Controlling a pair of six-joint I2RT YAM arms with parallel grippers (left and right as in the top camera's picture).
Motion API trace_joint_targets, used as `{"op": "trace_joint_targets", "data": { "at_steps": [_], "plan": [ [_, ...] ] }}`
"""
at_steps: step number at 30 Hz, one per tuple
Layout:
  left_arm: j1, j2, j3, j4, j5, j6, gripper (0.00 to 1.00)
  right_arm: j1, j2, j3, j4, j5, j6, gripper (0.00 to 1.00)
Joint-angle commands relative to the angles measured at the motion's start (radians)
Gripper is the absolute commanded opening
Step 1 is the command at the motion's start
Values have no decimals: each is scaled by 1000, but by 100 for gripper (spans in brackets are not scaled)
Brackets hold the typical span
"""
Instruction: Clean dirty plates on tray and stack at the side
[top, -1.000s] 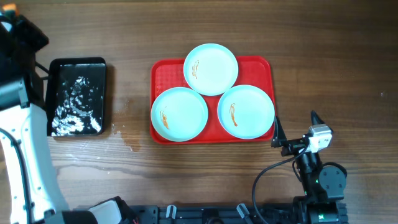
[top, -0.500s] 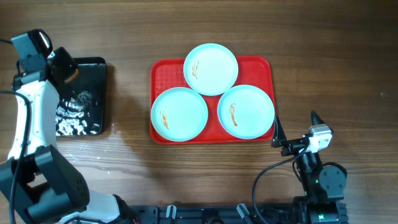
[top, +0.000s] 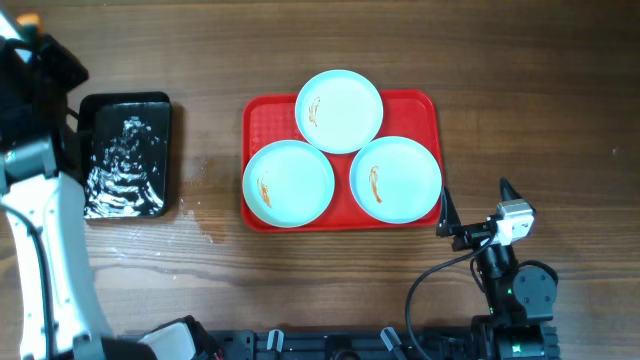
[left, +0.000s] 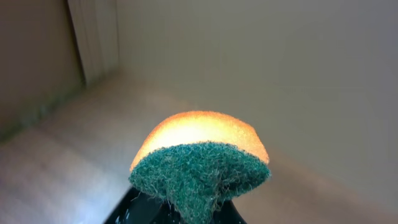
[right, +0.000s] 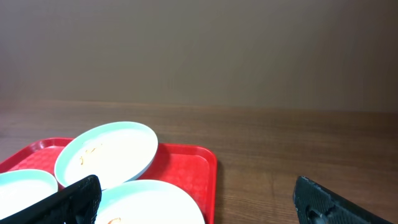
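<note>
Wood-grain brown counter (top: 540, 90) all round, blank beige wall in both wrist views. The left jaws are clamped on an orange foam sponge (left: 200, 162) with a green scouring face, way off at the counter's far left.

The dirty stuff is off to their right, well apart: back plate (top: 339, 110), left plate (top: 288, 183) and right plate (top: 396, 179). All three are round, pale mint-white and smeared orange-red. They sit on a large red rectangular plastic tray (top: 268, 115) whose long side runs left-right, so it's a sideways reach.

A glossy black rectangular tray (top: 125, 97) holding white suds (top: 120, 170) lies between, just beside those jaws. They'd probably pass above it.

The right jaws are spread wide and empty, just off the red tray's near right corner. They're much nearer, but have no sponge.
</note>
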Motion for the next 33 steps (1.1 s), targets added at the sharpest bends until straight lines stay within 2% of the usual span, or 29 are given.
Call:
{"op": "trace_joint_targets", "data": {
  "at_steps": [1, 7, 15, 18, 21, 25, 29, 33],
  "plan": [
    [0, 152, -101, -34, 11, 16, 4, -5, -2, -1, 4, 11, -17, 100],
    [0, 249, -122, -57, -66, 17, 4, -5, -2, -1, 4, 11, -17, 100],
    [-3, 32, -92, 75, -68, 69, 4, -5, -2, -1, 4, 11, -17, 100],
    [-3, -72, -92, 140, 11, 68, 4, -5, -2, -1, 4, 11, -17, 100],
    [-3, -92, -92, 143, 50, 68, 4, -5, -2, -1, 4, 11, -17, 100],
    [3, -16, -100, 34, 48, 68, 4, -5, -2, -1, 4, 11, -17, 100],
    [16, 168, -114, -88, 28, 69, 4, -5, -2, -1, 4, 11, -18, 100],
    [16, 249, -113, -134, 27, 69, 4, -5, -2, -1, 4, 11, -17, 100]
  ]
}}
